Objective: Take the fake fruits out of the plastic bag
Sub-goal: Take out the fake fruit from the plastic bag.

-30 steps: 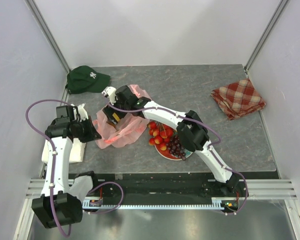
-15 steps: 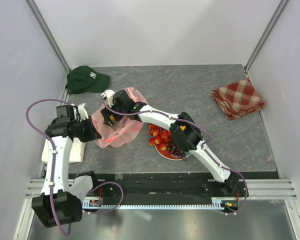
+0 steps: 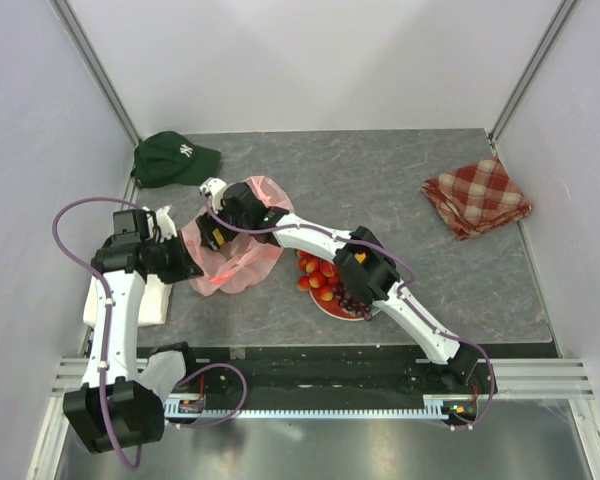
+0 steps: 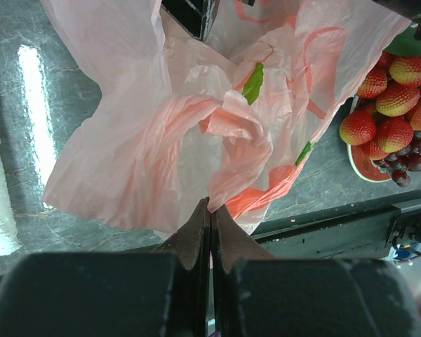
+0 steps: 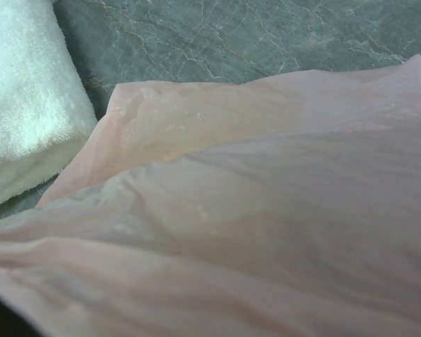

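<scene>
The pink plastic bag point(image 3: 242, 255) lies crumpled on the left of the table. My left gripper point(image 3: 187, 267) is shut on its near edge, and the film is pinched between the closed jaws point(image 4: 210, 208). My right gripper point(image 3: 218, 238) reaches down into the bag's mouth with its fingers spread. One of its black fingers point(image 4: 193, 14) shows in the left wrist view. In the right wrist view the bag film point(image 5: 266, 210) covers most of the picture, so its fingers and anything between them are hidden. Fake fruits lie on the red plate point(image 3: 325, 308): red berries point(image 4: 389, 98) and dark grapes point(image 4: 403, 165).
A green cap point(image 3: 173, 158) sits at the back left and a red-checked cloth point(image 3: 477, 196) at the back right. A white towel point(image 5: 21, 105) lies left of the bag, under my left arm. The table's black front rail point(image 4: 337, 232) runs just in front of the bag.
My right arm has swung left, its elbow now over the plate, and its gripper has gone lower and deeper into the bag. The left gripper has kept its hold without moving.
</scene>
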